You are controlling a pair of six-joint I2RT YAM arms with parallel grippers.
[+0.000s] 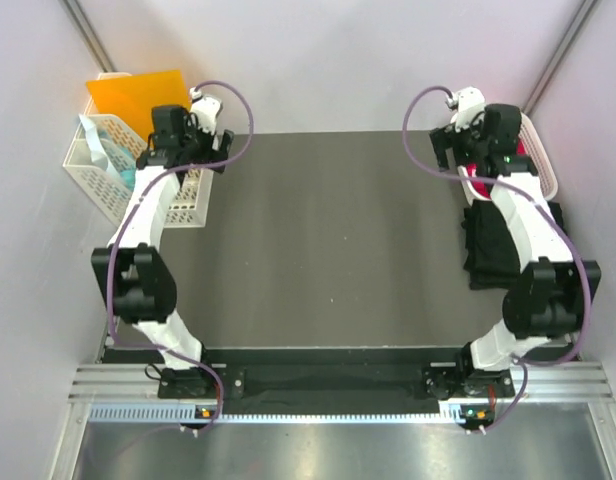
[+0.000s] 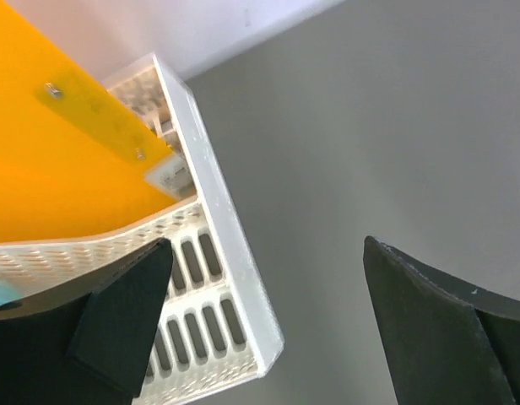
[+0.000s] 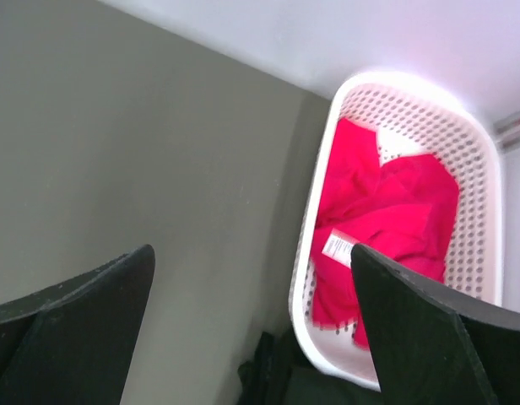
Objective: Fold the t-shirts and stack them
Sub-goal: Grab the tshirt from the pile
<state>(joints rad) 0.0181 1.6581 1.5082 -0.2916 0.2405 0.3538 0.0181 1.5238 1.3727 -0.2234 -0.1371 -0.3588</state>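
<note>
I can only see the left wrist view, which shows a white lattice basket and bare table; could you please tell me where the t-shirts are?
Observer: The pinkish-red t-shirt lies crumpled inside a white oval basket at the far right.
Operator: Thank you. And the black one?
Observer: The black t-shirt lies on the table at its right edge, beside that basket and partly under the right arm.
Operator: Is the right gripper holding anything?
Observer: No, the right gripper is open and empty, beside the basket.
</note>
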